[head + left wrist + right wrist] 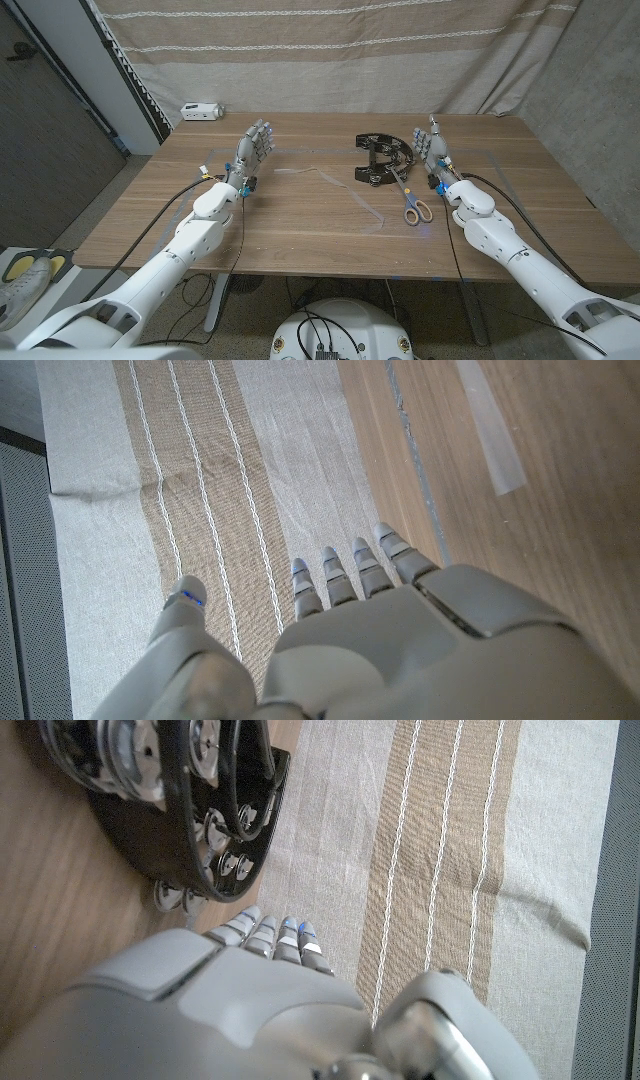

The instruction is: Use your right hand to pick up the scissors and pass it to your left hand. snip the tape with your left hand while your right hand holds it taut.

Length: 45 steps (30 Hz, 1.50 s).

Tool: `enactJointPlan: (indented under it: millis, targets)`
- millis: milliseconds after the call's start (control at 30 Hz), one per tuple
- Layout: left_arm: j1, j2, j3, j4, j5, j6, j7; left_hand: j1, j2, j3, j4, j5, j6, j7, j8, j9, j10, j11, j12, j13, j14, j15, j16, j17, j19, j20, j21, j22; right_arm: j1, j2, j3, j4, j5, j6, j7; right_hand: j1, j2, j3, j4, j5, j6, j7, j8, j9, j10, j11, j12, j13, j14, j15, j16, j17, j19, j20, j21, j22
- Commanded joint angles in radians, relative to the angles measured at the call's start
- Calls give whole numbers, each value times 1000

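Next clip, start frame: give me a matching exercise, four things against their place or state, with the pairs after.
Things:
1. scissors
2. tambourine
3. left hand
4. white device

Places or states:
A. at the table's far left corner
B. black half-ring with metal jingles, just left of the right hand
C. open, holding nothing, above the table's left half
D. lying on the table in front of the tambourine, handles towards the robot

Pairs: 1-D, 2-B, 3-C, 4-A

Tan-handled scissors [411, 201], black tambourine [383, 157], striped curtain [330, 40]
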Motion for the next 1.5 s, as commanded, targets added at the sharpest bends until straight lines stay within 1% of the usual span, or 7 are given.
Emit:
enactJointPlan:
  millis: [33,267,333,467,1033,1200,1500]
  targets:
    - [21,15,-6,-32,-5,4,0,2,-8,7,0,4,1,-7,4,3,8,-2,5,2,5,-129,4,5,6,-40,7,2,-17,-7,4,-26,10,-15,-10,10,2,-7,-3,6,3,11,7,4,0,9,7,3,-7,0,4,5,-3,-5,4,1]
    - [33,19,-16,-39,-8,-11,1,3,-8,7,0,4,1,-7,4,3,7,-1,5,2,4,-128,4,5,6,-40,7,2,-25,-13,-1,-42,1,-20,-18,13,4,-6,-4,6,3,10,7,4,0,10,7,3,-5,0,4,5,-5,-4,4,1]
    - [34,6,-23,-35,-21,-22,4,4,-7,7,0,4,1,-7,4,3,7,-1,5,2,3,-128,4,5,5,-40,7,2,-26,-18,-5,-49,-18,-14,-27,19,9,-6,-9,5,34,3,16,4,48,-1,24,4,6,-8,7,5,-6,-3,5,1]
    - [37,-6,-27,-34,-19,-48,12,4,-8,6,0,4,1,-7,3,3,7,-1,5,2,2,-129,4,5,5,-41,7,2,-30,-19,-7,-67,-24,-20,-39,22,10,-6,-11,5,38,4,17,4,56,-4,27,4,10,-14,8,5,-4,-7,6,1]
    - [46,51,-27,-68,53,-67,25,7,-8,4,1,5,3,-7,4,3,4,2,4,2,-6,-128,2,5,1,-45,6,2,-71,-64,-12,-179,-127,-66,-171,55,5,-1,-33,8,34,2,16,4,53,-2,23,4,8,-18,4,4,-8,-8,5,1]
    - [44,43,-28,-61,52,-73,30,7,-8,3,1,5,4,-7,4,3,5,4,4,2,-7,-128,2,5,1,-46,6,2,-76,-74,-14,-201,-165,-79,-209,109,2,10,-66,14,36,1,19,4,99,-18,38,6,17,-37,5,4,-7,-4,7,1]
    - [49,33,-22,-59,59,-63,53,8,-8,2,1,5,7,-7,4,3,8,4,6,2,-7,-129,3,5,1,-47,7,2,-109,-98,-5,-230,-217,-67,-252,135,5,16,-81,17,36,-1,19,4,109,-22,40,6,23,-49,6,4,5,-9,11,2]
